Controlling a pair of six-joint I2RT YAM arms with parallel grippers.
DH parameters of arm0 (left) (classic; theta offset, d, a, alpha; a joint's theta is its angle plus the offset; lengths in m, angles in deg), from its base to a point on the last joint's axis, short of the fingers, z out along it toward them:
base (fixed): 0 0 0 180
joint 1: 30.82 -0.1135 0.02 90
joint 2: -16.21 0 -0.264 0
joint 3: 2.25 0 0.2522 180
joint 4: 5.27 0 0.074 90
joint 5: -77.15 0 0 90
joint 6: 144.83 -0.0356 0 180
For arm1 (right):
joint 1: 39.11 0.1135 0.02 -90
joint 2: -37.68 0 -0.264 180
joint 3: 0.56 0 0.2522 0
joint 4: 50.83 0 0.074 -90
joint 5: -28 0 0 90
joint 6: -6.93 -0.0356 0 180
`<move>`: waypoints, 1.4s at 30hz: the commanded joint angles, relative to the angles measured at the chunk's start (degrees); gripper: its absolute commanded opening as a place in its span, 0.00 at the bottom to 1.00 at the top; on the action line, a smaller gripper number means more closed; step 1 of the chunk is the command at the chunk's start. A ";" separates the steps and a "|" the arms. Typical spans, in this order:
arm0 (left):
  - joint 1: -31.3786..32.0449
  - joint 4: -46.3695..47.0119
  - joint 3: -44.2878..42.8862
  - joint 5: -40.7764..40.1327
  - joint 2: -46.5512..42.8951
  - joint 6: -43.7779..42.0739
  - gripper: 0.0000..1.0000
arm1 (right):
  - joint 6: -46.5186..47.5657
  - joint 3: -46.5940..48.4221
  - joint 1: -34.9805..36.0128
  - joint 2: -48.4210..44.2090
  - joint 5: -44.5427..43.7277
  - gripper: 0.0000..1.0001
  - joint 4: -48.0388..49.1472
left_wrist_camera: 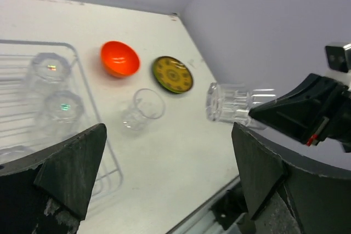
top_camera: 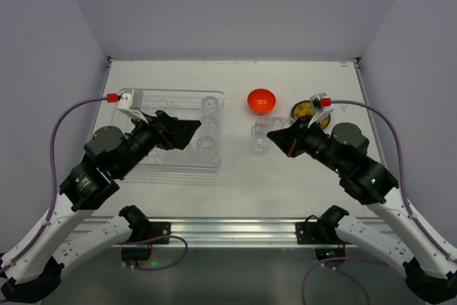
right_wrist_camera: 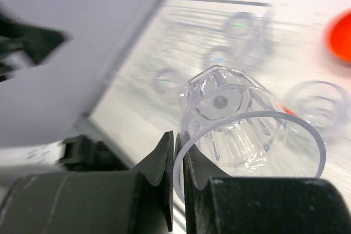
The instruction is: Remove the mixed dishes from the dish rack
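Right gripper (right_wrist_camera: pixel 176 146) clamped on rim of clear faceted drinking glass (right_wrist_camera: pixel 236 119), tipped sideways, at 3 o'clock of transparent plastic dish rack (top_camera: pixel 143 98). Left gripper (left_wrist_camera: pixel 169 152) spread wide over rack, holding nothing.

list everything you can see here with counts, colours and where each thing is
dish rack: one, clear plastic, left half of the table, partly under the left arm
glasses in the rack: three seen, clear, along its right end; the arm may hide more
glass on the table: one, clear, upright, right of the rack
held glass: one, clear, on its side
bowl: one, orange, right of the rack
plate: one, yellow-green with dark rim, right of the bowl
table: one, white
left pincer: one, black, open, at the rack's right end
right pincer: one, black, shut on the held glass's rim
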 commanded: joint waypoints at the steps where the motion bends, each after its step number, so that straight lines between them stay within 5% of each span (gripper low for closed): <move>1: 0.00 -16.94 -6.64 -11.72 2.18 -12.88 1.00 | 5.48 9.24 -1.85 5.85 -23.11 0.00 -21.60; 5: 0.00 -24.60 -10.25 -15.31 3.16 -14.99 1.00 | 6.88 13.22 -10.79 14.03 -26.32 0.00 -31.72; 11: 0.00 -28.22 -6.84 -26.56 0.35 -17.89 1.00 | 10.58 15.06 -18.03 25.71 -24.89 0.00 -32.69; 24: 0.00 -19.52 5.38 -34.39 -4.84 -21.32 1.00 | 14.80 21.65 -19.26 49.00 -23.66 0.05 -29.72; 36: 0.00 -19.51 5.30 -30.81 -3.62 -21.06 1.00 | 15.50 22.10 -20.76 57.98 -18.39 0.13 -25.50; 40: 0.00 -21.62 2.06 -30.00 -0.28 -21.33 1.00 | 15.15 21.31 -20.67 57.55 -17.34 0.22 -24.70; 42: 0.00 -23.20 1.00 -30.70 2.26 -20.36 1.00 | 14.98 21.57 -20.58 56.76 -17.34 0.34 -24.88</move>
